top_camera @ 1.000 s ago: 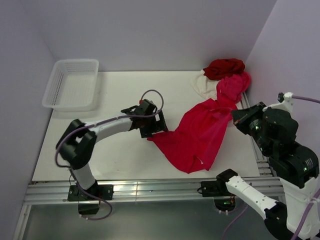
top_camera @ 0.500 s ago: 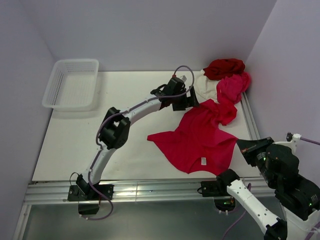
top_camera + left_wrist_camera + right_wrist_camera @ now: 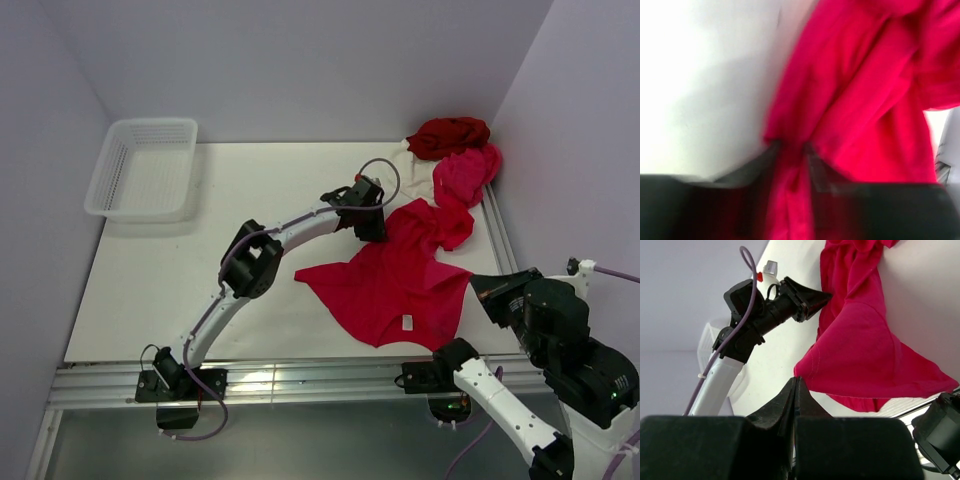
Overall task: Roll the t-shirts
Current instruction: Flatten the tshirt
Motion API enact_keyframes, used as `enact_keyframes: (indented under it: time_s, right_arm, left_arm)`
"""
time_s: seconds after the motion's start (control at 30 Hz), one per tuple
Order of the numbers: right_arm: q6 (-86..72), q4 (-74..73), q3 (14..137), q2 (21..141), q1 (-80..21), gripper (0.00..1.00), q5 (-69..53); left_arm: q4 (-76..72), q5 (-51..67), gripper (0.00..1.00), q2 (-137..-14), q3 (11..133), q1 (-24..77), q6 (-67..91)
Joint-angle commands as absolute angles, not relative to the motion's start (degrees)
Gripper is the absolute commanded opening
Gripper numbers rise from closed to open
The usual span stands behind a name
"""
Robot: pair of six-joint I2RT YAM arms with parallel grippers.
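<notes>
A bright crimson t-shirt [image 3: 400, 285] lies spread on the white table, right of centre. My left arm reaches far out to its far left edge, and my left gripper [image 3: 372, 228] is down on the cloth there. In the blurred left wrist view, a fold of the crimson t-shirt [image 3: 790, 200] runs between the nearly closed fingers of the left gripper [image 3: 792, 152]. A dark red t-shirt [image 3: 450, 135], a pink-red one [image 3: 466, 175] and a whitish one [image 3: 408, 168] are heaped in the back right corner. My right gripper [image 3: 796, 382] is shut on the shirt's right corner, holding it up off the table.
A white mesh basket [image 3: 145, 165] stands at the back left. The side wall runs close along the right of the t-shirt heap. A metal rail [image 3: 300, 380] lines the table's near edge, with both arm bases on it.
The left gripper left the shirt's near left corner, swung open to its far edge, then dropped and closed on the cloth. The right arm drew back to the near right.
</notes>
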State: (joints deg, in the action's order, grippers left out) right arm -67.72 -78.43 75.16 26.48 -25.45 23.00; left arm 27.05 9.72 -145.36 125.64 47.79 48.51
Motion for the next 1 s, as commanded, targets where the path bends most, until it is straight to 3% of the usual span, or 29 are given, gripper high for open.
enact_keyframes:
  time_s: [0.0,0.03,0.17,0.33,0.5,0.6,0.7,0.83,0.97]
  right_arm:
    - [-68.6,-78.1,73.8,27.8,-25.1,0.0,23.7]
    - [-68.2,-77.6,73.5,27.9,-25.1,0.0,23.3]
    - [-67.2,-74.3,71.7,29.7,-25.1,0.0,22.7]
    - [-62.5,-65.6,67.9,35.1,-25.1,0.0,19.2]
    - [-57.0,-57.2,70.6,45.9,-25.1,0.0,14.0]
    - [-56.8,-59.0,74.4,49.8,-25.1,0.0,14.2]
    - [-57.0,-60.7,73.1,48.0,-25.0,0.0,16.4]
    - [-58.3,-64.5,70.2,46.0,-24.1,0.0,19.1]
    - [-60.5,-65.7,67.9,43.8,-22.9,0.0,20.4]
  left_arm:
    - [33.7,8.9,0.24,-147.4,125.6,49.0,47.3]
    - [34.1,8.6,0.01,-147.1,125.0,49.0,47.1]
    - [36.7,2.7,0.0,-140.2,113.7,47.6,47.9]
    - [26.0,2.8,0.0,-115.3,84.6,33.8,50.9]
    - [26.7,-2.2,0.0,-90.8,67.7,22.9,53.6]
    - [26.3,-2.4,0.0,-78.1,54.2,24.1,60.6]
    - [27.2,-3.9,0.0,-67.8,41.2,33.5,72.0]
    - [34.6,-9.7,0.21,-55.3,31.9,52.9,87.6]
    - [52.8,-14.5,0.5,-44.0,36.3,55.1,90.9]
